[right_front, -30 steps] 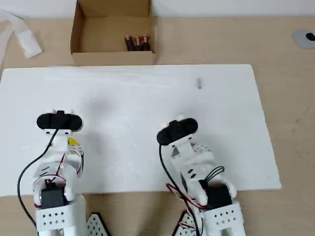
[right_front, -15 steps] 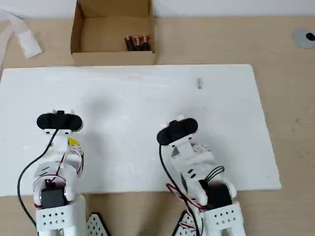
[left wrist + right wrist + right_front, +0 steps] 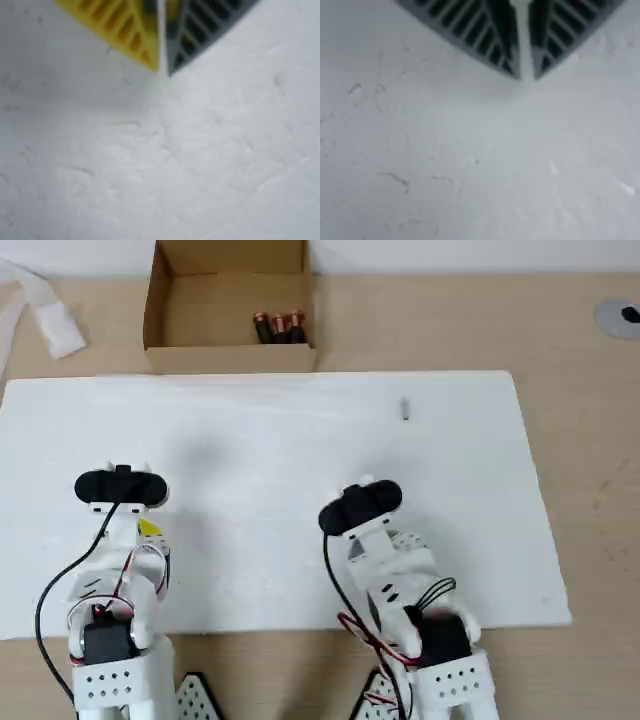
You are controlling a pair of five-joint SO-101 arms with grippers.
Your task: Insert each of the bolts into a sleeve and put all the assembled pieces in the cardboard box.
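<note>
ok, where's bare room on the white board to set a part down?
Free: white board between cardboard box, left arm and right arm, except one small grey piece. Box's left half too. Crowded: assembled pieces in its right corner.

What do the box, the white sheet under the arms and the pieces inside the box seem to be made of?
Cardboard box: brown, matte cardboard with folded walls. White sheet: perhaps foam board, matte, with small dents and scratches. Assembled pieces: likely metal, shiny coppery ends on dark bodies; too small to be sure.
</note>
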